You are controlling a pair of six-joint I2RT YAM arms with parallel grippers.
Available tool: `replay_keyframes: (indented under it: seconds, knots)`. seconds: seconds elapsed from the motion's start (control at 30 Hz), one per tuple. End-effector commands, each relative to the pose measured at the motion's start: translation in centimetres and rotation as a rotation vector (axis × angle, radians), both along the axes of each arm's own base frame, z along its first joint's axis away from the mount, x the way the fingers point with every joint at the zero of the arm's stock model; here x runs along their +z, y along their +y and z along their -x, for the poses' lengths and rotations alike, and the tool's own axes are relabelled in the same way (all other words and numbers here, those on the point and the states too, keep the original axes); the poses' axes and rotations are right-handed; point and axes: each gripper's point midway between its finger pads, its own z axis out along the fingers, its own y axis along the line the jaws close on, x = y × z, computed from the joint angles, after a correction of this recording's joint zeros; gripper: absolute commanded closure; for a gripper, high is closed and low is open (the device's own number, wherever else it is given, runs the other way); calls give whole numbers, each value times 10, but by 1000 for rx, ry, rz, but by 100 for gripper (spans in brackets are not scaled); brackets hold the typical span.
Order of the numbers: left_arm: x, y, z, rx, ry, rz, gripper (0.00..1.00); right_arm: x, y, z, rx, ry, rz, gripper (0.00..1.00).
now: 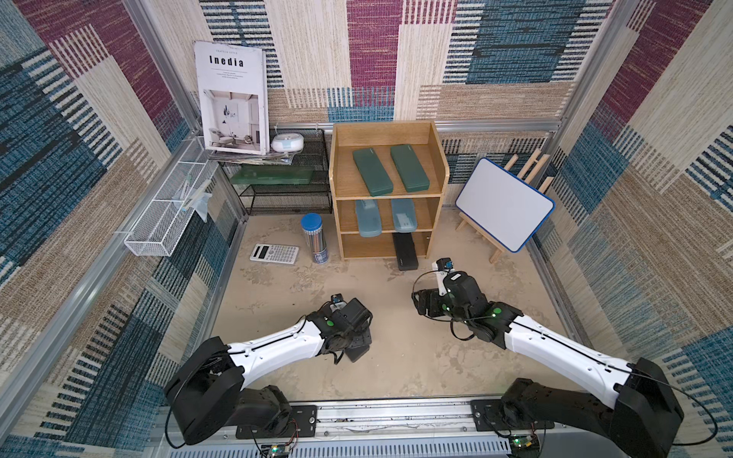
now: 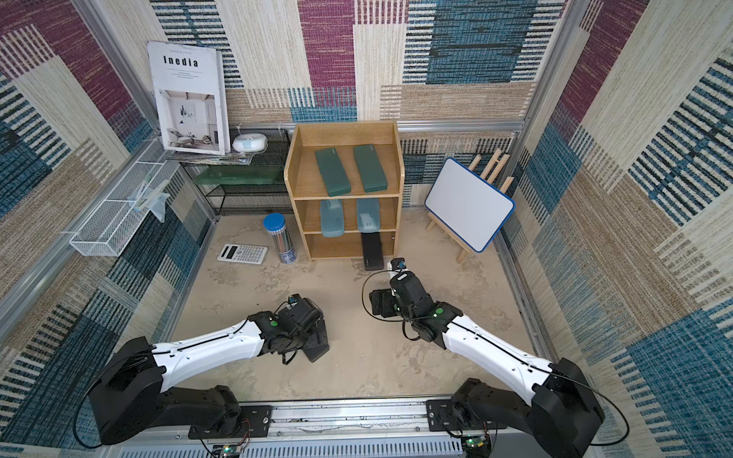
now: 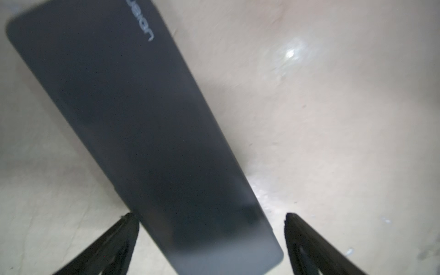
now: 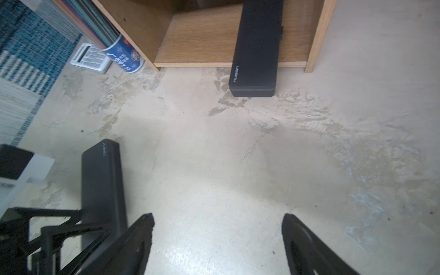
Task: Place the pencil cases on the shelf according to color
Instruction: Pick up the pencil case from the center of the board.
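The wooden shelf (image 1: 444, 170) stands at the back. Two dark green pencil cases (image 1: 373, 172) (image 1: 409, 168) lie on its top tier and two light blue ones (image 1: 368, 218) (image 1: 403, 216) on the middle tier. One black case (image 1: 405, 251) (image 4: 256, 47) rests on the bottom tier, its near end sticking out over the table. A second black case (image 1: 359, 353) (image 3: 142, 119) lies flat on the table under my left gripper (image 3: 211, 216), which is open, with a finger on either side of the case's end. My right gripper (image 4: 217, 219) is open and empty over bare table, in front of the shelf.
A grey calculator (image 1: 275, 252) and a blue-capped pencil tube (image 1: 314, 238) stand left of the shelf. A whiteboard on an easel (image 1: 503, 204) is to the right. A black mesh rack (image 1: 285, 186), a white wire basket (image 1: 166, 214) and a magazine (image 1: 232, 99) are at the back left.
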Motion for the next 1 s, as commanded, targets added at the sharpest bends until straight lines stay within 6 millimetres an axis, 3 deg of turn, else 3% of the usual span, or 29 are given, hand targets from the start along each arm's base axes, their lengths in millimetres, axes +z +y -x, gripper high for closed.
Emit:
replay_keyframes:
  seconds: [0.0, 0.1, 0.23, 0.5, 0.63, 0.8, 0.97]
  knots:
    - [14, 17, -4, 29, -45, -89, 1, 5, 14, 13, 86, 10, -33, 6]
    - [32, 41, -4, 58, -92, -155, 1, 2, 27, 20, 122, 23, -32, 1]
    - [44, 79, 0, 118, -125, -189, 1, -7, 65, 37, 240, 30, -21, 1]
    - [47, 135, 10, 264, -136, -113, 1, -55, 143, 69, 443, 107, 157, 1]
    - [46, 148, 13, 312, -144, -82, 1, -71, 165, 80, 498, 106, 254, 1]
    - [40, 148, 13, 348, -137, 21, 1, -96, 170, 88, 517, 140, 347, 1]
    - [38, 157, 14, 368, -127, 3, 1, -110, 179, 95, 535, 154, 381, 1]
